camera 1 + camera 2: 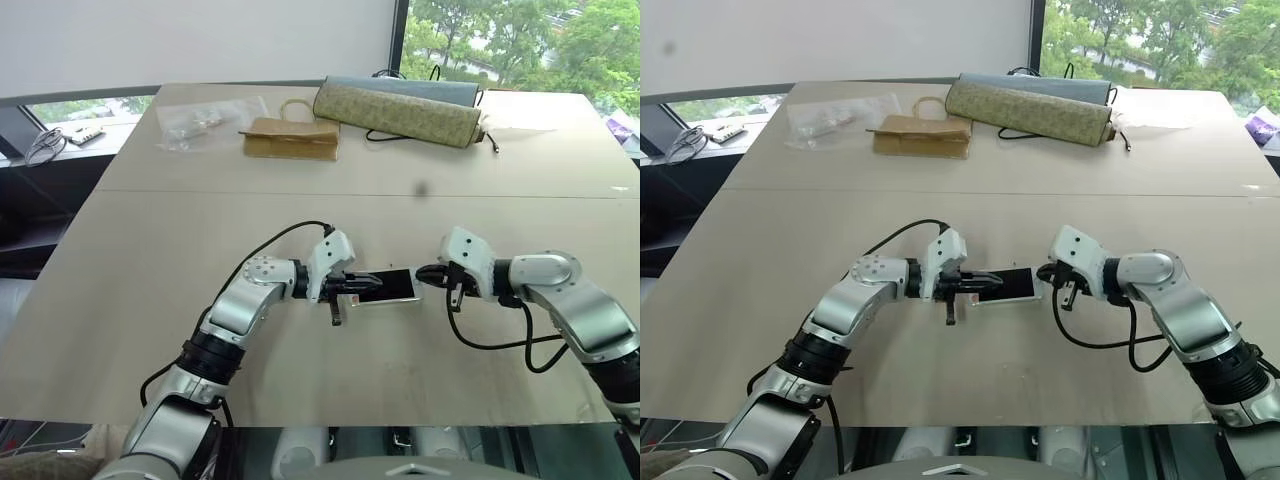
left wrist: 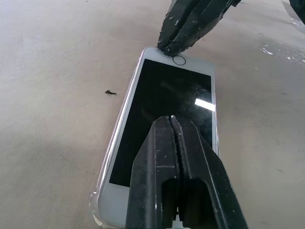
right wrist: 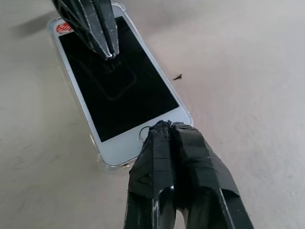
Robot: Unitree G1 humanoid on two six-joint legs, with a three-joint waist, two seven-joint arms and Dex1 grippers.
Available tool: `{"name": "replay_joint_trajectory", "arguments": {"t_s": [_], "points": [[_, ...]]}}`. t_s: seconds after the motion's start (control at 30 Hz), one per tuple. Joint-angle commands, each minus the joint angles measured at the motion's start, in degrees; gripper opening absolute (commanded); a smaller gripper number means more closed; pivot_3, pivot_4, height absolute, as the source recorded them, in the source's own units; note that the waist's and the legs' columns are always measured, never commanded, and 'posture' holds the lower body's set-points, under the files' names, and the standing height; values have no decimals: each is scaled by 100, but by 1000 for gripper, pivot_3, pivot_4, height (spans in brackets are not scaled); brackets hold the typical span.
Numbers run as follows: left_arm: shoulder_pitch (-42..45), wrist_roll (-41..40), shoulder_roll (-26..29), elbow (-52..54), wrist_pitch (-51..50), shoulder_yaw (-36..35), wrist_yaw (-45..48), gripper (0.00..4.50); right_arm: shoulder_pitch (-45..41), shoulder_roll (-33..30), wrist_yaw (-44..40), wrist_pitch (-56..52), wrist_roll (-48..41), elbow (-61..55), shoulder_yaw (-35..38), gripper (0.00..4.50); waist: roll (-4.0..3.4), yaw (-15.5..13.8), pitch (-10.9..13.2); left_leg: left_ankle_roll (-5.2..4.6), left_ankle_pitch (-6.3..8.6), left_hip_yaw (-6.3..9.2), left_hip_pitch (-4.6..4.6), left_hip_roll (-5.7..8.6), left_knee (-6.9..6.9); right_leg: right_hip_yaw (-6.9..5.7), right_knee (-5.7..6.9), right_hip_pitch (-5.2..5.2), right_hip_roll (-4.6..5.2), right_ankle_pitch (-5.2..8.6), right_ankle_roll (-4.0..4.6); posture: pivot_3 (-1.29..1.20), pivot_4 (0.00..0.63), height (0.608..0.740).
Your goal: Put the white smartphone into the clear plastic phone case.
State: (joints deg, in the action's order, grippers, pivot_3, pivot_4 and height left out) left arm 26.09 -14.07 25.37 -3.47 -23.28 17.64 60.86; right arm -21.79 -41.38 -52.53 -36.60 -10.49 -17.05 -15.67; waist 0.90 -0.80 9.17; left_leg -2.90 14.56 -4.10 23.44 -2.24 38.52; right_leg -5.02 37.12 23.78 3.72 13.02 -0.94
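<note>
The white smartphone [image 2: 164, 124] lies face up on the desk [image 1: 300, 380], sitting inside the clear plastic phone case [image 3: 107, 164], whose transparent rim shows around its edges and corners. It looks nearly or fully seated, though I cannot tell whether every corner has snapped in.

Both hands are pinched fully shut and hold nothing. They are being used as pressing tips. The left hand [image 1: 362, 288] comes in from one short end, its closed fingertips resting on the dark glass toward the middle of the screen. The right hand [image 1: 428, 272] meets the opposite short end, its tips at the bezel by the round home button [image 2: 179, 60].

The phone looks stiff, flat, light for its size, and its glossy glass is slick, so a tip pushing at an angle would likely skid. The case seems thin and springy, liable to flex and pop a corner loose. I would press down on the white bezel near the corners, not hard on the glass.
</note>
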Motion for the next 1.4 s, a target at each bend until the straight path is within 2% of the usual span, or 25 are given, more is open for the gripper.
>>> {"name": "replay_joint_trajectory", "arguments": {"t_s": [0.03,0.17,0.3,0.5,0.93,1.2,1.3,1.4], "points": [[-102,182,41,-54,-84,167,-26,29,-44,-29,-115,-13,167,145,-279,0,3,1,-3,0,0,0,-4,0,0,0,0,-3,0,0,0,0,150,740],[-109,205,34,-53,-68,161,-21,29,-223,23,-76,-245,393,403,-528,0,7,3,-8,-1,1,-14,-45,-1,-6,4,4,-31,0,3,-4,0,150,740],[-137,210,30,-10,-85,158,-46,29,-367,19,-199,-807,378,454,-803,0,16,3,-36,-1,1,-14,-55,-4,-8,16,10,-36,2,10,-12,0,150,740],[-197,194,23,69,-131,151,-123,29,-599,91,-247,-1338,405,745,-1110,0,28,4,-90,-1,1,-13,-59,-4,-9,26,13,-38,8,10,18,0,150,740],[-235,205,15,139,-196,170,-217,29,-710,298,-346,-1247,615,1540,-1396,0,46,7,-196,-1,2,-8,-75,-7,-10,24,13,-42,36,24,11,0,150,740],[-221,239,-15,90,-175,167,-252,29,-735,404,-310,-1122,697,1844,-1382,0,49,7,-235,-1,3,-8,-75,-7,-20,24,-1,-43,39,15,27,0,150,740],[-224,249,-20,84,-167,159,-271,29,-700,399,-216,-870,685,1693,-1179,0,48,7,-237,-2,3,-7,-75,-8,-20,23,-3,-42,41,18,22,0,150,740],[-242,251,-20,94,-164,152,-293,29,-530,449,-200,-460,405,1315,-671,0,41,3,-231,-1,3,-6,-74,-8,-21,22,-4,-42,43,25,10,0,150,740]]}}
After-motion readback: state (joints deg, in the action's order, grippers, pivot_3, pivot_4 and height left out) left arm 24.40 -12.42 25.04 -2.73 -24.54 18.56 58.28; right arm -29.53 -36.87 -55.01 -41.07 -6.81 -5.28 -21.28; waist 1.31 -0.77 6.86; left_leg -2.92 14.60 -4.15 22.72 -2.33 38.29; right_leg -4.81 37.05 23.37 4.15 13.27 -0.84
